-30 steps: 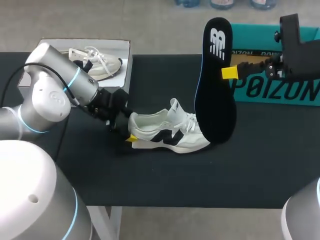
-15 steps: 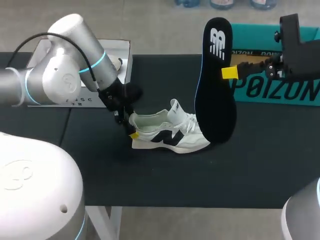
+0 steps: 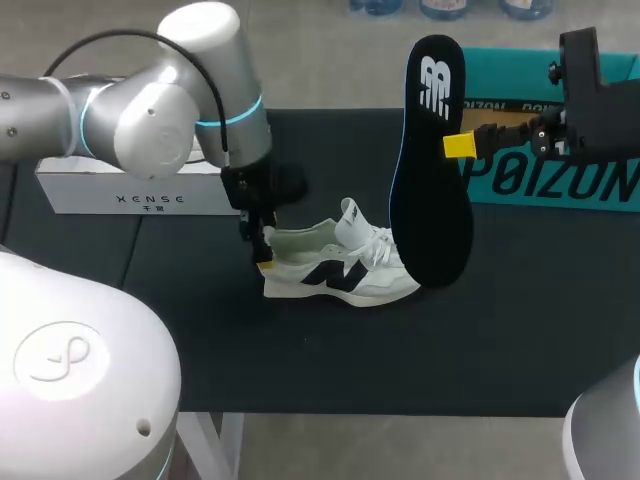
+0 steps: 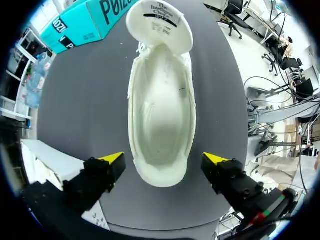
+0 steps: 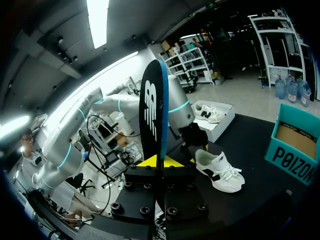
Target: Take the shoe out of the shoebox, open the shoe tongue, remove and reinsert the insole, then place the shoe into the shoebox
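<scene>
White shoe (image 3: 335,265) with a black side mark, upright on its sole near the middle of the black table (image 3: 300,370), heel to the left, toe to the right. Tongue (image 4: 159,22) lifted and tipped forward toward the toe, mouth wide, pale inner bed in plain sight from the left wrist view. Left gripper (image 4: 163,159) raised a little at the heel, released: one yellow tip to each side of the heel cup, both with a gap to it, neither touching. Black insole (image 3: 430,170) aloft on the right, standing on edge, logo end toward the far side, lower end over the toe of the shoe as seen from the head view. Right gripper (image 3: 458,145) clenched on the insole, pinching one long edge from the right at about its upper third. Teal shoebox (image 3: 560,170) at the far right of the table, open, brown inside, well apart from the shoe. White box (image 3: 130,195) at the far left, just behind the left arm, with a second pale shoe (image 5: 207,112) lying in it, seen from the right wrist view.
</scene>
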Robot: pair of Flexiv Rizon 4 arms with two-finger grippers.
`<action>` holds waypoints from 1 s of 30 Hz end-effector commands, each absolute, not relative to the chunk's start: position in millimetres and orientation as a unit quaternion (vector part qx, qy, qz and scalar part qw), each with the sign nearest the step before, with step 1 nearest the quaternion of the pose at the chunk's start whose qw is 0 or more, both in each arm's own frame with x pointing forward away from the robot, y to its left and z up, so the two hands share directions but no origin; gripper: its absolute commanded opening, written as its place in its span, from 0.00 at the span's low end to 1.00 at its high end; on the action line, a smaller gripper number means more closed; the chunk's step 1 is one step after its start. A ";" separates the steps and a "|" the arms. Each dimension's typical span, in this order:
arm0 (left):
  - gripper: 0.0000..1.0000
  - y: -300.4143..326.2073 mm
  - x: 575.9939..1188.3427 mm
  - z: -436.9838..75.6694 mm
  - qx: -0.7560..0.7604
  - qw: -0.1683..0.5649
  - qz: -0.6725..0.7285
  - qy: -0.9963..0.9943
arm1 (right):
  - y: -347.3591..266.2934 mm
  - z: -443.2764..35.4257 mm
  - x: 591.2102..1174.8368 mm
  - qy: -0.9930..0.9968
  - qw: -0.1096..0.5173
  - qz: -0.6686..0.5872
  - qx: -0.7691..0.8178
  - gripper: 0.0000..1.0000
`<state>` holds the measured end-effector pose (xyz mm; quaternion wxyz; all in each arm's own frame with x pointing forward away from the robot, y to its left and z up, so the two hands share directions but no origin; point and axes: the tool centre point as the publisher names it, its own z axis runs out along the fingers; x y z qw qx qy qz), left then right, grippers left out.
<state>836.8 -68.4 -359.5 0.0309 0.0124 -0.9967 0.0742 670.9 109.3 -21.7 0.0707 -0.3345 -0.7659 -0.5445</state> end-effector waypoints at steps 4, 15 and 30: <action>1.00 -72.9 829.8 -347.8 -0.012 0.015 0.049 -0.999 | 111.8 -22.2 673.8 -0.766 0.072 -0.544 -0.335 0.00; 1.00 -71.1 831.6 -348.6 -0.014 0.014 0.058 -0.998 | 111.8 -22.2 673.8 -0.766 0.072 -0.544 -0.335 0.00; 1.00 -101.1 857.5 -340.7 -0.013 0.045 0.063 -0.997 | 111.8 -22.2 673.8 -0.766 0.072 -0.544 -0.335 0.00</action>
